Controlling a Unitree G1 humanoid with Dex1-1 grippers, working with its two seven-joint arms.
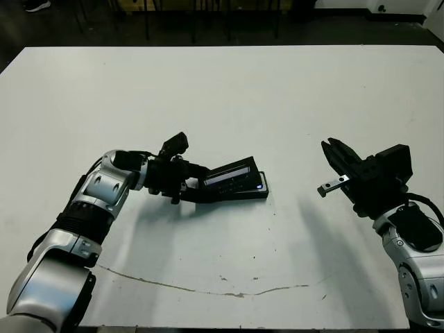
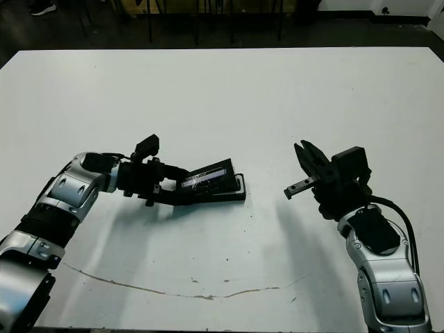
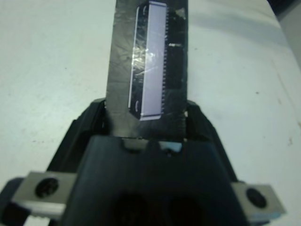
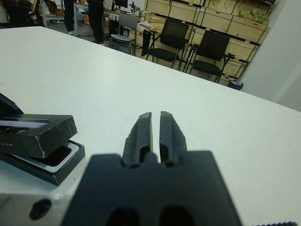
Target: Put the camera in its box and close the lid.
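Your left tool (image 1: 189,182) grips the lid (image 1: 231,175) by its near end and holds it tilted above the box (image 1: 244,192), whose far end shows beneath it on the table (image 1: 222,97). Lower it square, edges lined up, and press evenly before you let go (the camera is out of sight, presumably inside already). Your right tool (image 1: 333,154) waits well apart, fingers nearly together and empty.

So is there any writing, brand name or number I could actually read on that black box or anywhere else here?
None can be read.
The lid: tiny pale marks along its shiny panel, too small and blurred to make out.
The box: no lettering shows.
The left gripper and right gripper: no labels.
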